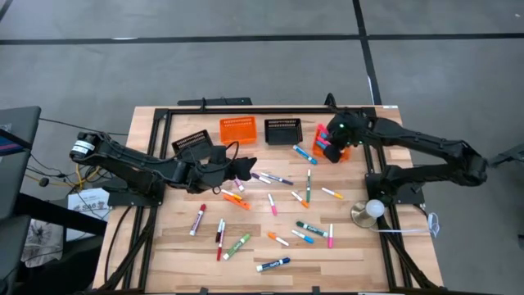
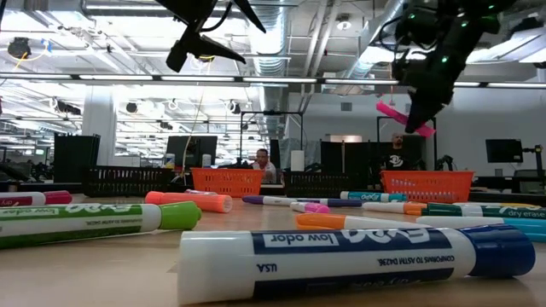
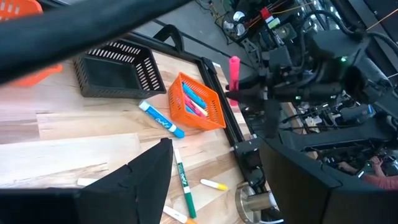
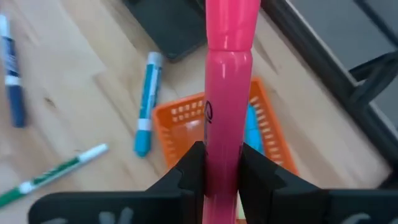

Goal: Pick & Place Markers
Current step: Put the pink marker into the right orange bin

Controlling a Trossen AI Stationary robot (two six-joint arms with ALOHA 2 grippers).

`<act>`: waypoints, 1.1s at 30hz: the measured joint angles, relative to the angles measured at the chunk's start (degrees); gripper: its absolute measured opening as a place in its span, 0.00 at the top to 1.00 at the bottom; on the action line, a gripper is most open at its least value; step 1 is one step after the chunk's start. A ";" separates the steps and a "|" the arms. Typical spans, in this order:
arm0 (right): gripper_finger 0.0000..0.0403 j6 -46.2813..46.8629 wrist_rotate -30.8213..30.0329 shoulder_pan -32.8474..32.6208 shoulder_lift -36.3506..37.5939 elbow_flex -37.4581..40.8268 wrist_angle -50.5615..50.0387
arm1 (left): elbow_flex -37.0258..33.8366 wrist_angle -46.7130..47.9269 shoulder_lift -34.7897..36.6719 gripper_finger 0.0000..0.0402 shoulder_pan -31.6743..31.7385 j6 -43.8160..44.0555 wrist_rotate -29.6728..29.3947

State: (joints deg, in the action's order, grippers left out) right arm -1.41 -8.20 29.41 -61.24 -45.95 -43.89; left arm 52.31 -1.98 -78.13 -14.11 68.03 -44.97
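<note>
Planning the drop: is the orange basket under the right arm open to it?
Probably yes. The right gripper, jaws shut on a pink marker, hangs above the orange basket; nothing sits between, though markers already lie inside.

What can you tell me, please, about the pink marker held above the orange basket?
The pink marker is a slim, glossy plastic pen, all pink, with a seam where cap meets barrel and faint dark print on the barrel. The right end effector is shut on it, dark fingers pinching both sides. It hangs clear of the table, above the orange basket that already holds markers.
</note>
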 joint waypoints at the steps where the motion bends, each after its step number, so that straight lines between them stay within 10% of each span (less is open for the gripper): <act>1: 0.86 -0.88 -0.75 0.00 -1.22 -0.34 0.06 | 0.00 0.00 0.00 0.40 0.00 0.00 0.00; 15: 0.85 -10.17 -5.65 4.39 -18.29 -0.62 -1.25 | 0.00 -0.01 0.00 0.40 0.00 -0.02 0.02; 33: 0.84 -13.56 -2.09 9.35 -20.12 -0.62 -3.46 | 0.00 -0.02 -0.02 0.40 0.00 -2.43 0.02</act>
State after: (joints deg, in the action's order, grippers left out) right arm -14.98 -10.29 38.76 -81.36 -46.57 -47.35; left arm 52.31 -2.00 -78.15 -14.11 65.60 -44.95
